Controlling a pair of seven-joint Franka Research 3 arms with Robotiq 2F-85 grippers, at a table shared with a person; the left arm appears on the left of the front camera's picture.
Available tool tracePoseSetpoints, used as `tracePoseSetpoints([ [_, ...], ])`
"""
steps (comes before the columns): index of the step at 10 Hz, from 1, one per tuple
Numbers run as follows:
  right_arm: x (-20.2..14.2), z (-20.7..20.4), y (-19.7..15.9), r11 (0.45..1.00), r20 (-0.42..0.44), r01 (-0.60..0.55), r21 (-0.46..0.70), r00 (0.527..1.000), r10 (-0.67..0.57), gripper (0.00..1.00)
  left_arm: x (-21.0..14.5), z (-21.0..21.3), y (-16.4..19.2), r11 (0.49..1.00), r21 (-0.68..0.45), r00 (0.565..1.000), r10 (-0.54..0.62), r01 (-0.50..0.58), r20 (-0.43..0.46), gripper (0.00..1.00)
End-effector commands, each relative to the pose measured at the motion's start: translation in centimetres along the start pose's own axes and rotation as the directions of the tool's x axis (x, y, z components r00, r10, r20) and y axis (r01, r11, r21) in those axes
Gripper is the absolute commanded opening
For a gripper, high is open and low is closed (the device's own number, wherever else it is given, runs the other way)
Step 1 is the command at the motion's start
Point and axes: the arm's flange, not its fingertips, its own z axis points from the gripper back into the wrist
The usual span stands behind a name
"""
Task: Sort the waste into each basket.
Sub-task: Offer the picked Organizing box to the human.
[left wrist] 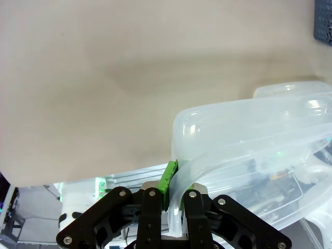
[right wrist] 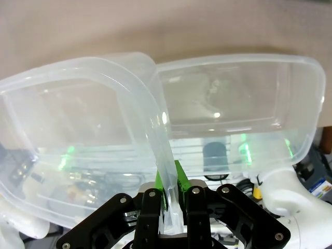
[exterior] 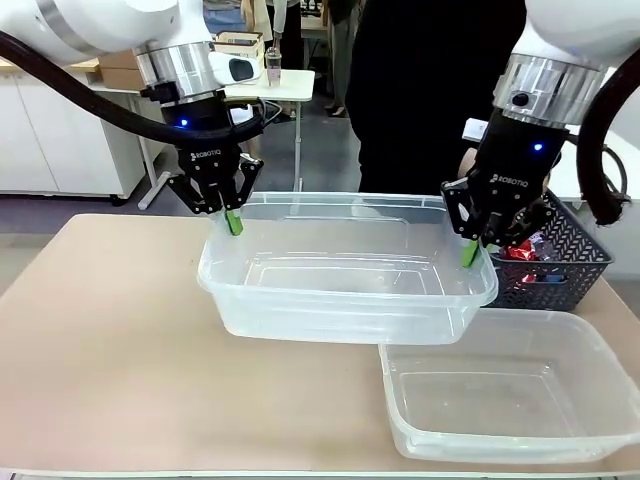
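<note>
A clear plastic tub (exterior: 345, 265) hangs level above the table, held by both arms. My left gripper (exterior: 229, 220) is shut on its left rim, my right gripper (exterior: 469, 250) on its right rim. The left wrist view has the rim (left wrist: 181, 171) pinched between the left gripper's (left wrist: 175, 181) green pads. The right wrist view has the wall (right wrist: 165, 161) clamped in the right gripper (right wrist: 169, 184). The second clear tub (exterior: 510, 395) rests empty on the table at front right, also below the held one (right wrist: 233, 93). Red waste (exterior: 520, 252) lies in the dark lattice basket.
The dark grey lattice basket (exterior: 565, 255) stands at the right edge, just behind my right gripper; its corner (left wrist: 324, 21) also shows. A person in dark clothing (exterior: 430, 90) stands at the far side. The beige table (exterior: 110, 340) has free room on the left.
</note>
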Motion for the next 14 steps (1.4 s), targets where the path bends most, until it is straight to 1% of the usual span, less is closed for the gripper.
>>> tracePoseSetpoints([
  [1, 0.24, 0.02, -0.40, 1.000, -0.002, 0.005, 0.003, 1.000, -0.005, 0.07, -0.38, 0.78, -0.08, 1.000, -0.014, 1.000, 0.003, -0.002, 0.015, 0.06],
  [14, 0.24, 0.02, -0.40, 1.000, -0.002, 0.005, 0.003, 1.000, -0.005, 0.07, -0.38, 0.78, -0.08, 1.000, -0.014, 1.000, 0.003, -0.002, 0.015, 0.06],
])
